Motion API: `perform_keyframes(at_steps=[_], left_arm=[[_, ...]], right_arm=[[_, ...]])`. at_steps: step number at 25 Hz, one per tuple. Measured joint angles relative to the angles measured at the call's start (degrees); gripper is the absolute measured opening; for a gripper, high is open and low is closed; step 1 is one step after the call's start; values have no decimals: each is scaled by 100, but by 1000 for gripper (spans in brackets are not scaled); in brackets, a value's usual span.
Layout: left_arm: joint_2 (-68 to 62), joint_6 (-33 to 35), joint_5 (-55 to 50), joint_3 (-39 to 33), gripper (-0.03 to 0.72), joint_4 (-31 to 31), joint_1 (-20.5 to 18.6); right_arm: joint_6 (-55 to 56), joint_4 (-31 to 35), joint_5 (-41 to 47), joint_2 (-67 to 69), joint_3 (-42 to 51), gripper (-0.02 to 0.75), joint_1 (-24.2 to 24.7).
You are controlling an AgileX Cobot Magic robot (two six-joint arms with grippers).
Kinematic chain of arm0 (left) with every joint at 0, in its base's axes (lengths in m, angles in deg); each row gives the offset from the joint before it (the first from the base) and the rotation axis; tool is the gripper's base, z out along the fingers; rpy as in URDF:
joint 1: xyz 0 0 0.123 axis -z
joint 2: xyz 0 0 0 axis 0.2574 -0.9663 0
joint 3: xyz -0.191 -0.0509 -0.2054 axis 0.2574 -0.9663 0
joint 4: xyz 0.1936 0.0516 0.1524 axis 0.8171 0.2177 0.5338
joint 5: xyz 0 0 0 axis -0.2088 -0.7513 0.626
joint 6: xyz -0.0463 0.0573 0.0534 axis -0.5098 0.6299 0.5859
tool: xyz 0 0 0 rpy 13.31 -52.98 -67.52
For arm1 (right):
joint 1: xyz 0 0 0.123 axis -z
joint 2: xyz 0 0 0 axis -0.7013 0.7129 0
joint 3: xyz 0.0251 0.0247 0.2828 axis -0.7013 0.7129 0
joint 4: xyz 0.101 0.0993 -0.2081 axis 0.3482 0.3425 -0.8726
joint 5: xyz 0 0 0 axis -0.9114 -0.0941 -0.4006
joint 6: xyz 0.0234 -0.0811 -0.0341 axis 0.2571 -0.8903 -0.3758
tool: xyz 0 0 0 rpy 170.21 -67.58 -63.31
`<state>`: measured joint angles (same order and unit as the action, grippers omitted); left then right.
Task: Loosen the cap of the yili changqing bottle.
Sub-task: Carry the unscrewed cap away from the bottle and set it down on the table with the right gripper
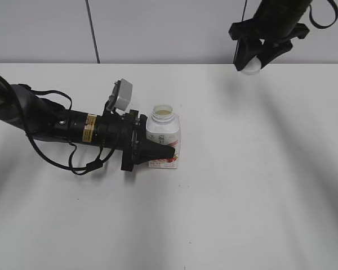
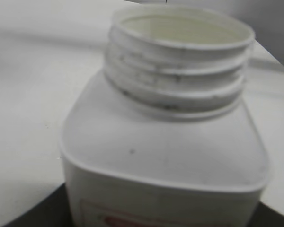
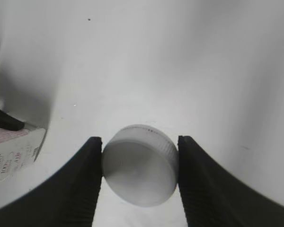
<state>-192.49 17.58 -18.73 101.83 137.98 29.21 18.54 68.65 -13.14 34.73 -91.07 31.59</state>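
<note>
There are one yili changqing bottle (image 1: 163, 138) near the middle of one white table (image 1: 259, 185), one white cap (image 1: 251, 68) up toward its far edge, and two black grippers, left gripper (image 1: 158, 151) and right gripper (image 1: 252, 59).

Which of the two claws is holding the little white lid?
The right gripper, raised above the table, pinches the cap. The left gripper grips the open bottle instead.

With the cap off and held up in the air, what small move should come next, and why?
Probably lower the right gripper and set the cap on the bare table, well right of the bottle. The neck is already open, the cap is pinched between the fingers above the table, and the left gripper grips the bottle's body.
</note>
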Motion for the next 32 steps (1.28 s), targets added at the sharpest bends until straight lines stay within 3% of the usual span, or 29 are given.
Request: perform_keyframes(at_steps=[8, 21, 32], left_arm=[[0, -4, 0, 0, 381, -6, 0], [0, -6, -5, 0, 381, -6, 0], [0, -13, -5, 0, 381, -6, 0]], right_arm=[[44, 42, -281, -52, 693, 386, 718], [35, 205, -1939, -199, 2901, 386, 1340], [29, 92, -2444, -199, 3481, 386, 1557]])
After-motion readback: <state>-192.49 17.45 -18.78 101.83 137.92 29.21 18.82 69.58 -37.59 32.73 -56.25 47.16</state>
